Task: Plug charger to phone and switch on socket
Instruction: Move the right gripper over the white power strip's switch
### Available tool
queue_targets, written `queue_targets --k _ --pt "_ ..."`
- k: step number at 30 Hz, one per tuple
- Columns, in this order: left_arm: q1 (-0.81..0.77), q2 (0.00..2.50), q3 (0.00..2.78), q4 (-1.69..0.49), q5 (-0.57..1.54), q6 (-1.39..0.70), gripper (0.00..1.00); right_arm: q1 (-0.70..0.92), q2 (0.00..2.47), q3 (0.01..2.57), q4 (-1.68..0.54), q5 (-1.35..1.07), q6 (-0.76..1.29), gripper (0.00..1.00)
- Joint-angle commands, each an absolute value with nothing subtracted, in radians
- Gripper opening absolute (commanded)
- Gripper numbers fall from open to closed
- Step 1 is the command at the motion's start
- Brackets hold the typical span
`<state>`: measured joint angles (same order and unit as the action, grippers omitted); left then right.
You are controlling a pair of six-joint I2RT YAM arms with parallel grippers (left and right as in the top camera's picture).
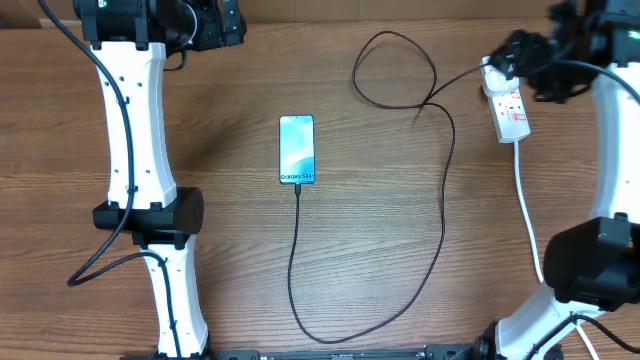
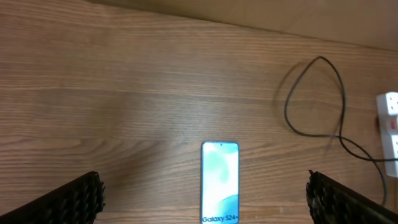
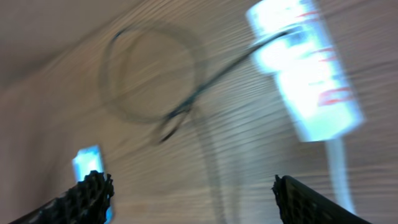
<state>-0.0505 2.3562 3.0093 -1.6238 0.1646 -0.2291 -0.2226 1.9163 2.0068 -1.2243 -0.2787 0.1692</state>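
The phone [image 1: 297, 150] lies flat mid-table, its blue screen lit. The black charger [image 1: 443, 210] cable meets the phone's near short edge, runs in a long curve to the right, loops at the back and reaches the far end of the white socket [image 1: 508, 110]. My left gripper [image 2: 204, 186] hangs open high above the table at the back left, and the phone [image 2: 220, 182] shows below, between its fingers. My right gripper [image 3: 193, 193] is open with nothing in it, near the far end of the socket [image 3: 305, 68]. That view is blurred by motion.
The socket's thick white cord [image 1: 525, 200] runs toward the front right, past the right arm's base [image 1: 590, 260]. The left arm's base [image 1: 150, 215] stands at the left. The charger's loop [image 2: 314, 93] lies at the back, between phone and socket.
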Motion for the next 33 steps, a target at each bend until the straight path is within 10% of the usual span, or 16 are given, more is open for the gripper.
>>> queue_targets --k 1,7,33 --pt "-0.054 2.343 3.014 -1.627 0.115 -0.232 1.0 -0.265 1.937 2.026 -1.198 -0.11 0.24 0.86" --pt "-0.054 2.343 3.007 -1.626 0.116 -0.232 0.99 -0.32 2.009 2.016 -1.126 -0.016 0.32 1.0" --pt "-0.054 2.343 3.007 -1.626 0.116 -0.232 1.0 -0.333 2.289 2.015 -0.989 0.13 0.45 1.0"
